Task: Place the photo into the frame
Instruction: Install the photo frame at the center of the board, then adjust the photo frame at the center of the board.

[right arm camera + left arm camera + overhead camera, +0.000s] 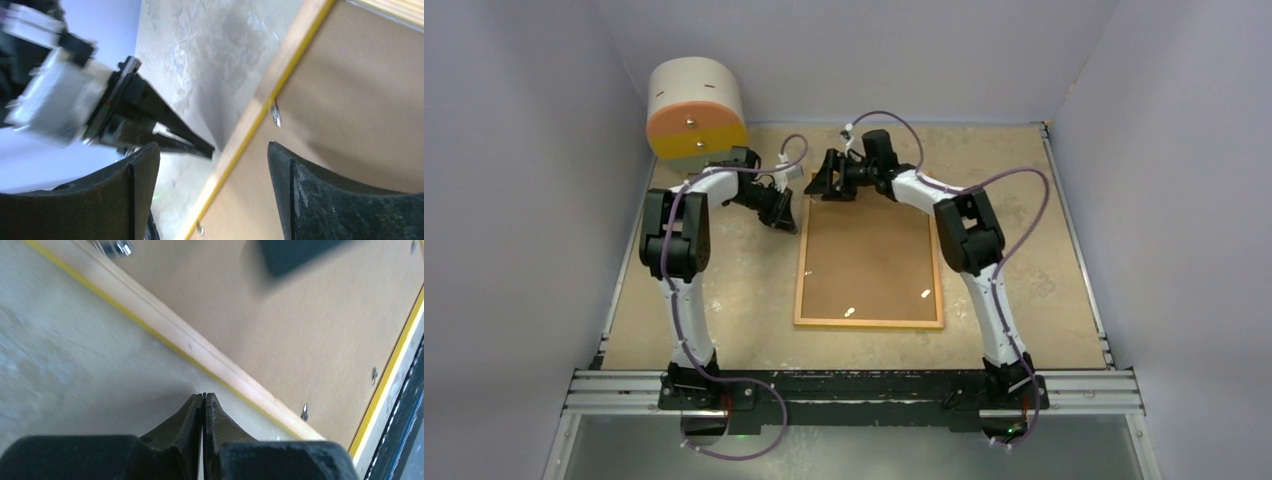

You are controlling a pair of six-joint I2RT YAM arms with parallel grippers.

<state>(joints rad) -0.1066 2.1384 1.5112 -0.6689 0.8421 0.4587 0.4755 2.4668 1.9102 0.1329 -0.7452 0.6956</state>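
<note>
The frame [800,282] lies face down mid-table, its wood-coloured back rim up and a yellow edge showing [200,347]. The plain brown backing board [869,255] fills it. The photo is hidden or out of view. My left gripper [786,222] is shut and empty, its tips [204,396] low over the table just outside the frame's left rim, near the far left corner. My right gripper [819,183] is open, and its jaws [212,147] straddle the frame's rim [265,95] at that corner, one finger over the board [345,90].
A cream cylinder with an orange and yellow face [696,108] stands at the back left. Small metal tabs [275,115] stick up along the frame's inner rim. Grey walls close in the left, right and back sides of the table.
</note>
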